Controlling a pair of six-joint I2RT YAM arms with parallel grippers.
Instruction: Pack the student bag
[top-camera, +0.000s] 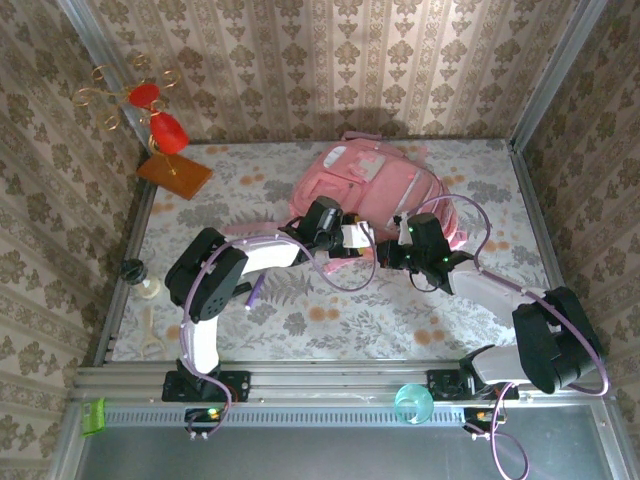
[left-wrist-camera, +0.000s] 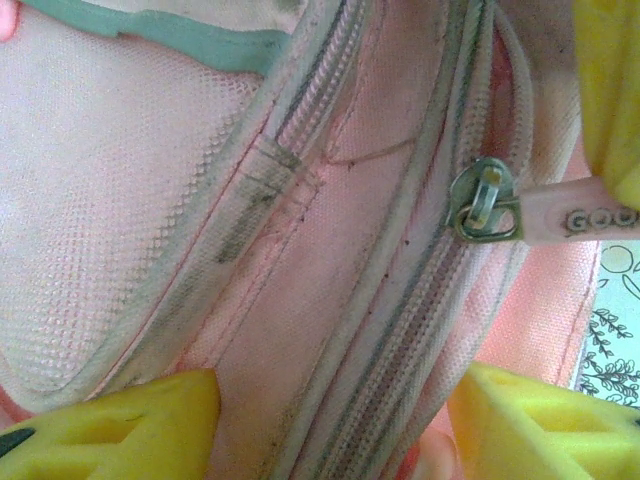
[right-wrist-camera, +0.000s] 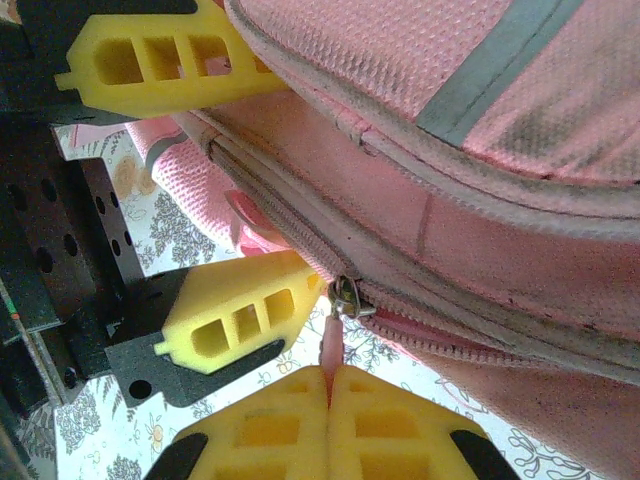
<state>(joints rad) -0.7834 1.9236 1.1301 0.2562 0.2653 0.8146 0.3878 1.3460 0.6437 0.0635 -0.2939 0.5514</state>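
**Desk:** What has the right hand got?

**Operator:** My right gripper (right-wrist-camera: 328, 376) has its two yellow fingers pressed together on the pink pull tab (right-wrist-camera: 330, 345) of a zip. The tab hangs from a metal slider (right-wrist-camera: 345, 297) just above the fingertips. From the left wrist I can read the letters "GOO" on that tab.

**Desk:** And the left?

**Operator:** My left gripper (left-wrist-camera: 335, 390) is just beside it, on the same stretch of zip. Its fingers (right-wrist-camera: 240, 315) stand apart, one on each side of a thick fold of the bag. The fabric fills the gap between them, but I cannot tell whether they pinch it.

**Desk:** How does the bag look up close?

**Operator:** The student bag (top-camera: 375, 180) is soft pink cloth with a fine woven mesh texture. A grey-green band (right-wrist-camera: 500, 60) crosses one panel. Two zip tracks run side by side, their tapes pale and smudged with dark grime. From above I see white patches on its upper face and a pink strap at its right side.

**Desk:** Where is it sitting?

**Operator:** It is on the flowered worktop (top-camera: 400, 320), at the middle of the far edge, close to the back wall. Both my arms reach in and meet at its near side.

**Desk:** Anything else around?

**Operator:** A gold wire stand with red cups (top-camera: 160, 125) is at the far left corner, well apart from the bag. A teal cup (top-camera: 413, 403) sits on the near rail between the arm bases.
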